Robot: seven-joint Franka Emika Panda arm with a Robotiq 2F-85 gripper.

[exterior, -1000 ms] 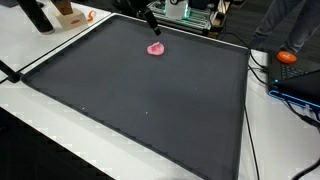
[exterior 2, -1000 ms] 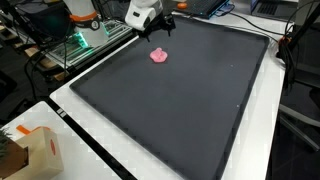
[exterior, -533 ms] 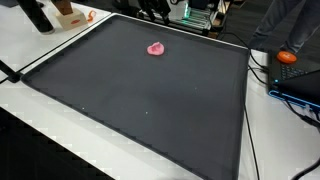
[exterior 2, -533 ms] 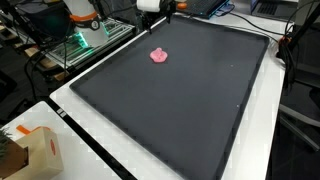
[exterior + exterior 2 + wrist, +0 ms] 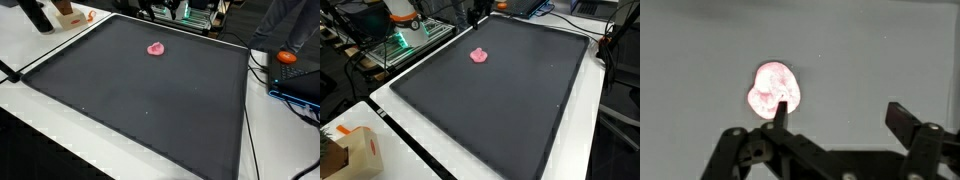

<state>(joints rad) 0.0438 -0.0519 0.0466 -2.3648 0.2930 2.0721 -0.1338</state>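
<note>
The dark counter (image 5: pixel 150 115) fills most of both exterior views, its matte top framed by a white margin. A cardboard box (image 5: pixel 355 152) is spotted on a separate white table, across a dark gap from the counter.

Up at the far edge of the counter the hand (image 5: pixel 478 13) is caught, largely cut off by the top of the picture and touching nothing. In the wrist view the hand (image 5: pixel 840 115) is shown spread wide. Its two fingers (image 5: pixel 902 118) are held well apart, and nothing is gripped between them.

The pink lump (image 5: pixel 155 48) is found lying flat on the counter, near the far edge and roughly midway along it. It is set inward from the hand and apart from it. In the wrist view the pink lump (image 5: pixel 773 90) is seen beyond the fingertips and off to one side. It is lined up with one finger, whose tip overlaps its lower rim in the picture, while the other finger is kept well clear. The gap between the fingers is not centred on the pink lump.
</note>
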